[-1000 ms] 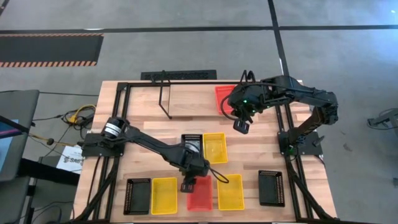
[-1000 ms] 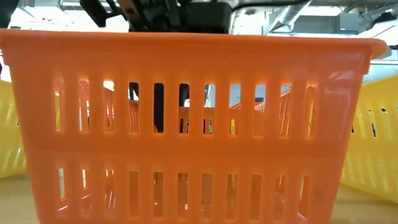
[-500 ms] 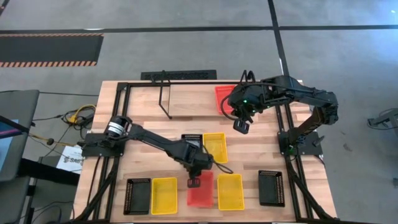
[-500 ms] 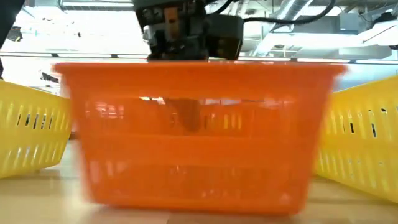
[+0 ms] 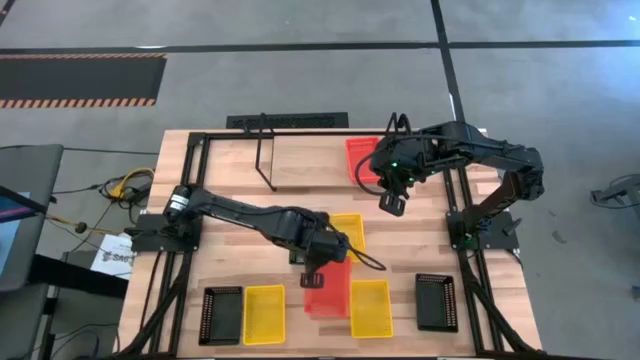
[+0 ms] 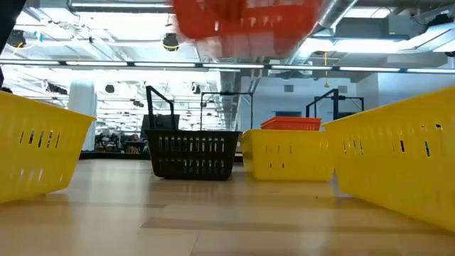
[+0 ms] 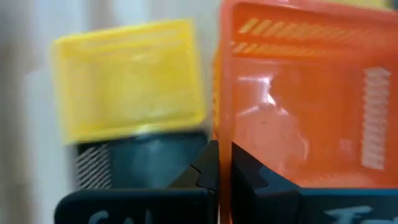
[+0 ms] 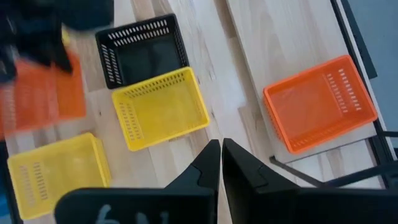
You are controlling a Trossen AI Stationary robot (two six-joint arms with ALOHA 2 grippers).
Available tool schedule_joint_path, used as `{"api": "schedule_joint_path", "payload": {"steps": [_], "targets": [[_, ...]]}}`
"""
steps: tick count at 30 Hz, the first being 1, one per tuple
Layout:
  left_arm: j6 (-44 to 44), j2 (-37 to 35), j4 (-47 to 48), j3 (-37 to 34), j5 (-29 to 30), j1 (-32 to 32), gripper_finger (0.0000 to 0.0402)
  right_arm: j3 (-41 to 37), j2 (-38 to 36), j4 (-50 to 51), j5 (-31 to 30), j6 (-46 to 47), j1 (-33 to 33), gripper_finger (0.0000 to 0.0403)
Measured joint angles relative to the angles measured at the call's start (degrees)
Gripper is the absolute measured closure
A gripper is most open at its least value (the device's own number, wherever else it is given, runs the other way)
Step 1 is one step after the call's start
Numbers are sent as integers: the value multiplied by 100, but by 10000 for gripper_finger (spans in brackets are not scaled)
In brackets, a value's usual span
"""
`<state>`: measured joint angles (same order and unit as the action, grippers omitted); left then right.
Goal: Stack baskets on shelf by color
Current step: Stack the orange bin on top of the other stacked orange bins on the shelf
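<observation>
My left gripper (image 5: 312, 274) is over the table's middle, shut on a red basket (image 5: 330, 292) that it carries above the table; the low view shows this basket (image 6: 245, 21) high up and blurred. A second red basket (image 5: 360, 158) lies at the right end of the shelf (image 5: 263, 150), a black rod rack at the far side. My right gripper (image 5: 391, 205) hovers shut with nothing in it, just near of that basket. Yellow baskets (image 5: 347, 232) (image 5: 264, 312) (image 5: 370, 307) and black ones (image 5: 221, 314) (image 5: 436, 302) rest flat on the table. My left gripper has the red basket by the top of its far end wall (image 7: 219, 140), close to its left corner. One finger is inside the basket and one outside. The fingers come from above. The basket is lifted clear of the table and hangs below them.
A black basket (image 6: 192, 153) and a yellow one (image 6: 288, 153) stand side by side mid-table, partly under my left arm in the high view. The shelf's left and middle parts (image 5: 305, 160) hold no basket. Black frame rails (image 5: 470, 270) run along both table sides.
My left gripper has shut on the red basket's wall, then risen and gone toward the table's far edge. The red basket, which stood at the near edge, is now lifted clear and has travelled with it, out from between the near yellow baskets.
</observation>
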<state>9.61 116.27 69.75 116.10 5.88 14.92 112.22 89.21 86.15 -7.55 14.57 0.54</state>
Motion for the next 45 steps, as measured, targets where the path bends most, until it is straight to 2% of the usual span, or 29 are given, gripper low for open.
{"api": "schedule_joint_path", "payload": {"steps": [6, 11, 18, 26, 32, 38, 41, 45], "targets": [[-3, -6, 925, 610, 786, -145, 401, -2, -22, 382, -529, -1, 26, 383], [48, -43, 1197, 614, 1383, -412, 402, -1, -211, 386, -642, 49, 207, 392], [397, -128, 1455, 616, 2494, -986, 401, 0, -608, 384, -1168, 303, 418, 385], [466, -528, 1488, 615, 2560, -1436, 401, 0, -1403, 387, -1275, 555, 473, 394], [512, -916, 1463, 616, 2707, -1438, 401, 0, -2269, 385, -1740, 1062, 475, 396], [608, -1088, 1350, 616, 2932, -1492, 401, -1, -2547, 385, -1976, 1185, 470, 396], [608, -1088, 1201, 616, 3034, -1589, 401, -285, -2476, 371, -2137, 893, 470, 396], [609, -1088, 1119, 616, 3203, -1752, 401, -1116, -2385, 274, -2561, 584, 471, 396]]}}
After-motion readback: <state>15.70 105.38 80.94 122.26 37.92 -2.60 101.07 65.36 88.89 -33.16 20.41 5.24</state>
